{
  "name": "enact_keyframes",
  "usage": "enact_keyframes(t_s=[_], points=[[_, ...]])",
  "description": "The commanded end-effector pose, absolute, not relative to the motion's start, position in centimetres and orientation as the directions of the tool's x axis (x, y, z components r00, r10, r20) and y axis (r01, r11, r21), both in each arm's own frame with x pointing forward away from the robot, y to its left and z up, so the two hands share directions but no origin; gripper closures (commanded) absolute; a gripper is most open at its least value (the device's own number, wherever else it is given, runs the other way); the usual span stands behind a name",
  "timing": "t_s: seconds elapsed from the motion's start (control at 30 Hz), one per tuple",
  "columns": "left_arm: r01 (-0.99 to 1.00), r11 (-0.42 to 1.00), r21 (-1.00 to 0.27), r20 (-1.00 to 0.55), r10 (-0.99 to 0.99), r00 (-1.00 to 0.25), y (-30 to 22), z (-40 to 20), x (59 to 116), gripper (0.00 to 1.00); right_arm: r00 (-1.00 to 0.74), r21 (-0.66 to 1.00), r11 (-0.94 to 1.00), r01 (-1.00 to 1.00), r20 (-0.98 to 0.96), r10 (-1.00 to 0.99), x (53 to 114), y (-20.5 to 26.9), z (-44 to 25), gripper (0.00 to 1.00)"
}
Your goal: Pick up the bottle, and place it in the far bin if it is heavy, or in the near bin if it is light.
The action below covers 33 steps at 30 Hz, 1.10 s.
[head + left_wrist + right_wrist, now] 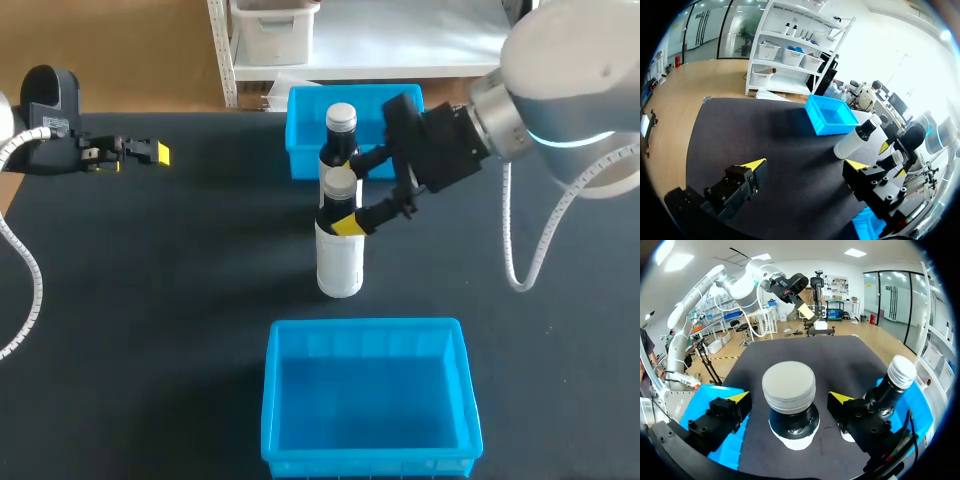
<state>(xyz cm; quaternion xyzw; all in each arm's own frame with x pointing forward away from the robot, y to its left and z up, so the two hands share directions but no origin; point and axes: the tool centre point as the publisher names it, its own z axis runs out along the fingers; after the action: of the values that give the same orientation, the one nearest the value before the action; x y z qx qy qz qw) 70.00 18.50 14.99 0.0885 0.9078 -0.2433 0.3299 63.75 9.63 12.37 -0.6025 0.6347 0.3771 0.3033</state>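
Two bottles stood upright, caps up, on the tabletop (150, 300) with two blue bins, the near bin (270, 400) and the far bin (300, 140). The near bottle (340, 255) stood between the bins, with the far bottle (341, 135) behind it. The right fingers (735, 402) straddled the near bottle's neck without gripping, and the left fingers (752, 167) gaped wide.

White arms (565, 70), black wrists (447, 145), yellow-tipped jaws, white coiled cables (509, 245).
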Motion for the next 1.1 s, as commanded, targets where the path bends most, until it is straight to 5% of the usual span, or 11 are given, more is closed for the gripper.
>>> enact_keyframes(t_s=[0.03, 0.43, 0.87, 1.1], points=[[0.321, 0.866, -0.383, -0.642, 0.000, -0.767, 18.49, 14.99, 70.00, 0.00, -0.090, 0.117, -0.018, -0.993, -0.843, -0.531, 64.16, 10.05, 12.06, 0.00], [0.321, 0.866, -0.383, -0.642, 0.000, -0.767, 18.49, 14.99, 70.00, 0.00, -0.097, 0.126, -0.018, -0.992, -0.843, -0.529, 64.29, 10.30, 11.67, 0.01], [0.321, 0.866, -0.383, -0.642, 0.000, -0.767, 18.49, 14.99, 70.00, 0.00, -0.095, 0.125, -0.024, -0.992, -0.848, -0.521, 64.08, 10.39, 11.57, 0.50], [0.321, 0.866, -0.383, -0.642, 0.000, -0.767, 18.49, 14.99, 70.00, 0.00, -0.090, 0.124, -0.031, -0.992, -0.849, -0.521, 63.90, 10.47, 11.50, 0.62]])
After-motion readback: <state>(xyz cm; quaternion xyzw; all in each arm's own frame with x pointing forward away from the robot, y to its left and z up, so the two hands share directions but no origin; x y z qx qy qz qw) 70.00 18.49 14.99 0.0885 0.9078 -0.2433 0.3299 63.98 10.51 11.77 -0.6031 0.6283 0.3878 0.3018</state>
